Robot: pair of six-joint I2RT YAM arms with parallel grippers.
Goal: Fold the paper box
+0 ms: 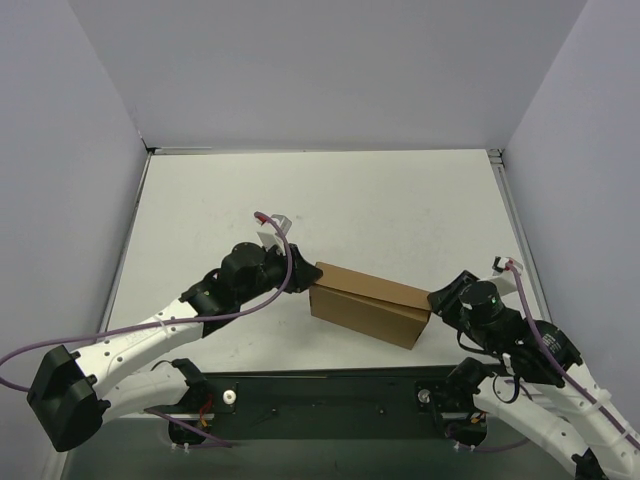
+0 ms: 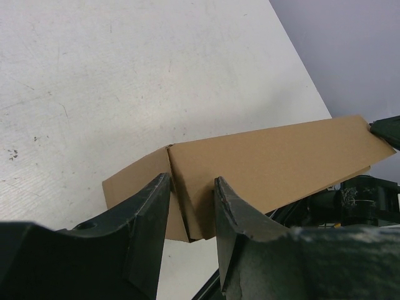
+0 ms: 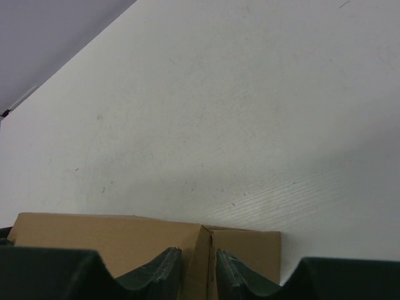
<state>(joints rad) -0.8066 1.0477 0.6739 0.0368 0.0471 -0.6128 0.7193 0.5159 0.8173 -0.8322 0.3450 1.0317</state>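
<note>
- At the near edge, a dark base plate point(image 1: 330, 392) carries the two white arms.
- Just beyond it the paper box point(image 1: 366, 306) is held up above the worktop point(image 1: 400, 200). It is long and low and a little turned, with its right end nearer to the arms.
- The left pincer point(image 1: 303, 279) pinches the left end of the box, with a folded cardboard corner between its black fingers point(image 2: 150, 212).
- The right pincer point(image 1: 438, 300) is at the right end. Its fingers point(image 3: 164, 270) stand close on either side of an upright cardboard edge; if they press it, one cannot tell.
- The cardboard is plain brown and matt, with sharp creases. The top panel sits slightly askew.
- Behind the box, the white worktop is open up to its far edge, with faint scuffs and specks.
- Smooth pale grey walls point(image 1: 330, 70) close the left, far and right sides.
</note>
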